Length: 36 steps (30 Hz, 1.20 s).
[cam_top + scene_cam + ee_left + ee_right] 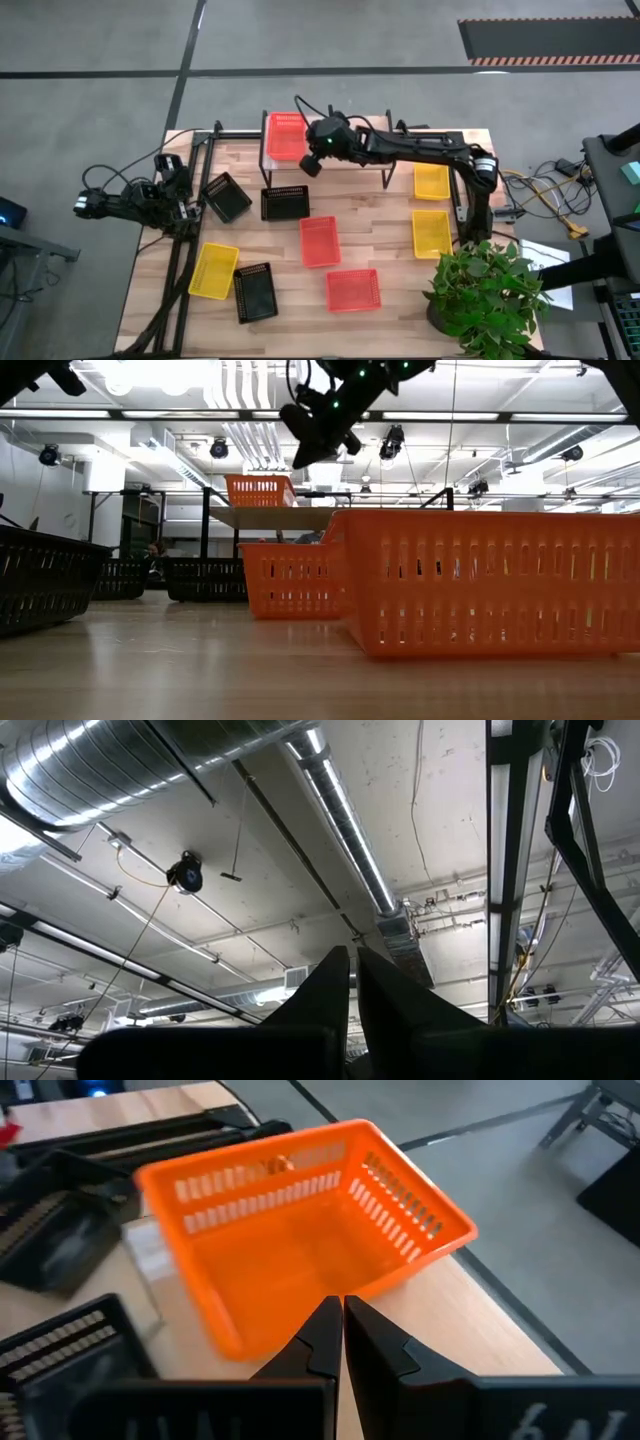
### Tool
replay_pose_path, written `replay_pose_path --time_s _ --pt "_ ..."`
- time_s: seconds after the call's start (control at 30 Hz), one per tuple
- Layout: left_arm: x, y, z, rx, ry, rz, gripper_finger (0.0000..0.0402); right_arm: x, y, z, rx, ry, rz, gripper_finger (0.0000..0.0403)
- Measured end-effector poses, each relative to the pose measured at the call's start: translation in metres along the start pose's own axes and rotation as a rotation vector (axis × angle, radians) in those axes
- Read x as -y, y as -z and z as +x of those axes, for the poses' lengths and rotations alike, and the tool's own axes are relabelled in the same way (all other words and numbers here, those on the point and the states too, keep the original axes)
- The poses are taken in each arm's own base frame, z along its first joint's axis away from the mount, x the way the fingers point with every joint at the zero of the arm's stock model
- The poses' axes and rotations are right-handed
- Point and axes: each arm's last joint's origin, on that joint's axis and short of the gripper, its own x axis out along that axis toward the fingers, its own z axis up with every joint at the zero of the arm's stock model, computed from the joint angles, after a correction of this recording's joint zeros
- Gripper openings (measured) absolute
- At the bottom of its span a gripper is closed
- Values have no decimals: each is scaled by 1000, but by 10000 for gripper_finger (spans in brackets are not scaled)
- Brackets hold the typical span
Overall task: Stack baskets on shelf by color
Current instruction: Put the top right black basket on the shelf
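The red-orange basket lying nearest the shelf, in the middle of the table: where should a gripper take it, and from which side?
Grip one long side wall of the red-orange basket, coming straight down from above. It sits upright and open-topped with clear table around it, so one finger can go inside the thin slotted wall and one outside. The right gripper is nearest.

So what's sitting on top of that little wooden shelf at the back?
One red-orange basket sits on the shelf, empty inside as the right wrist view shows. The right gripper hovers beside it, fingers shut. That arm covers part of the shelf's plank.
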Motion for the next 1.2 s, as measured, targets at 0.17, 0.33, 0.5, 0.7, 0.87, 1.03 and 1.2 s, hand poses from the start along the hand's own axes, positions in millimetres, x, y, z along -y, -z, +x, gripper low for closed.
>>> replay_pose_path --time_s 0.17,0.33,0.5,0.7,0.87,1.03,1.2 --pt "0 0 0 0 0 0 8 -18 -1 -13 -4 -40 -28 9" --pt "0 0 0 0 0 0 8 -39 2 -23 -25 -84 -88 9" --pt "0 0 0 0 0 0 8 -67 12 -36 -81 -189 -192 9" --pt "0 0 0 0 0 0 8 -103 25 -56 -155 -267 -160 23" --pt "0 0 0 0 0 1 8 -127 37 -71 -209 -308 -159 68" --pt "0 0 0 0 0 1 8 -155 53 -68 -172 -354 -202 122" --pt "0 0 0 0 0 -2 8 -176 55 -46 -32 -382 -165 159"
